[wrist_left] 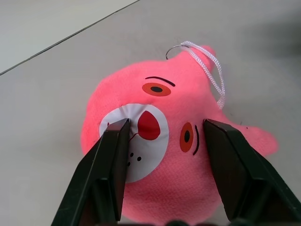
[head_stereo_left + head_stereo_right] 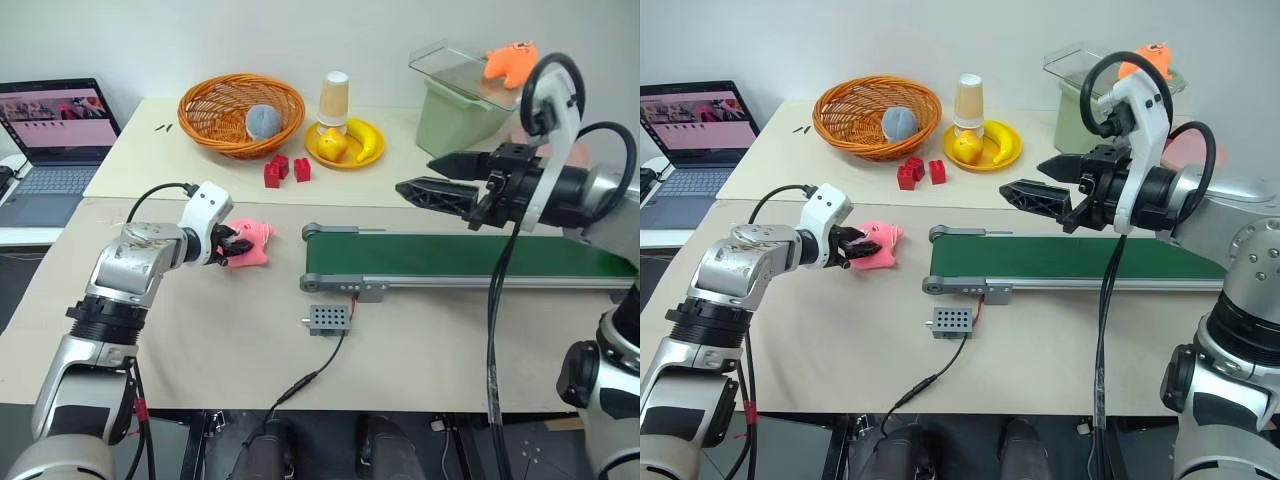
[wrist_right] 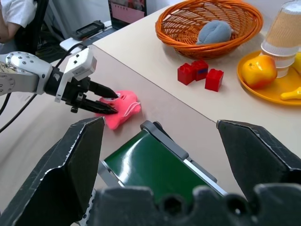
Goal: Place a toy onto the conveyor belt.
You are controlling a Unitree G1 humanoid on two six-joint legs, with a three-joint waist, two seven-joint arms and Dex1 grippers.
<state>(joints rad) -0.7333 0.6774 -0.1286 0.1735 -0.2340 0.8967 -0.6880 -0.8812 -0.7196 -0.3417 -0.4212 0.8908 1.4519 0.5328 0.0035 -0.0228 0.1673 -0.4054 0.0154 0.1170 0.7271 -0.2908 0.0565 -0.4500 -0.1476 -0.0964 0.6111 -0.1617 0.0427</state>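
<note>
The pink toy [image 2: 250, 243] lies flat on the counter [image 2: 200, 340], just left of the near end of the conveyor belt [image 2: 460, 258]. The left gripper [image 2: 232, 246] is right at it, jaws apart, one on each side of the toy's face, not squeezing yet. The belt runs long from left to right, so the toy must go right to land on it. The right gripper [image 2: 425, 180] hangs above the belt with its jaws wide apart, holding nothing. The left arm is much nearer.
</note>
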